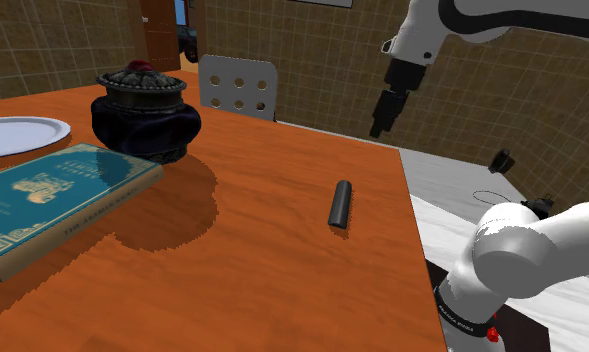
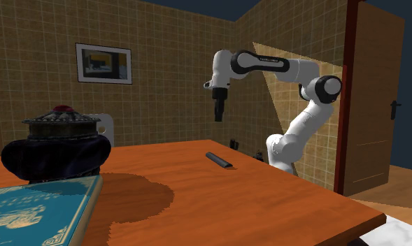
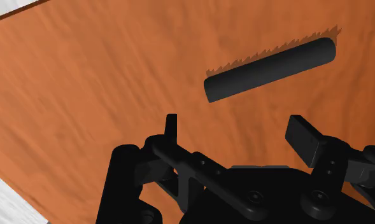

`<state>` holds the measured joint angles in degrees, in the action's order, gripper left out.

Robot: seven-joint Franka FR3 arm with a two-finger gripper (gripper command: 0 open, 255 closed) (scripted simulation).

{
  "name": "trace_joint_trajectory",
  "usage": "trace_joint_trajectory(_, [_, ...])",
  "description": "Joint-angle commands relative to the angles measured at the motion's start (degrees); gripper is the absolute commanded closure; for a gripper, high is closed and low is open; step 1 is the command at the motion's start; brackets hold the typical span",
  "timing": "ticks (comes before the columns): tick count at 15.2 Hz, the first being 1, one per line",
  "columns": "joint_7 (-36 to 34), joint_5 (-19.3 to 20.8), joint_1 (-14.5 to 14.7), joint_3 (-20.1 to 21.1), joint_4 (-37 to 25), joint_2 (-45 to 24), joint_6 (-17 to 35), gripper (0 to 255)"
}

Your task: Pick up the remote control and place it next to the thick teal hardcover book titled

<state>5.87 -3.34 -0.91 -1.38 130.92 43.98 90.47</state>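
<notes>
The remote control [image 1: 340, 204] [image 2: 219, 160] is a slim dark bar lying flat on the orange table [image 1: 262, 250], near the edge closest to the stand. My gripper [image 1: 381, 124] [image 2: 219, 115] hangs well above the table, pointing down, beyond the remote. In the wrist view the gripper [image 3: 237, 130] stands open with nothing between its fingers, and the remote [image 3: 270, 69] lies on the table ahead of the fingertips. The thick teal book [image 1: 52, 200] [image 2: 36, 210] lies flat at the shoulder view's left, far from the remote.
A dark round lidded pot [image 1: 145, 115] [image 2: 54, 147] stands behind the book. Left of the pot sits a white plate [image 1: 17, 135]. A white chair back with holes [image 1: 239, 87] rises at the table's far edge. Bare table lies between book and remote.
</notes>
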Motion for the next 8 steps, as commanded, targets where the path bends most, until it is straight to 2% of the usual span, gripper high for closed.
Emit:
trace_joint_trajectory(1, [0.0,0.0,0.0,0.0,0.0,0.0,0.0,0])
trace_joint_trajectory(5, [-23.9,-3.1,-6.0,11.1,8.9,6.3,5.5,0])
trace_joint_trajectory(8, [-42.0,-6.2,-10.4,20.5,12.6,8.1,8.6,0])
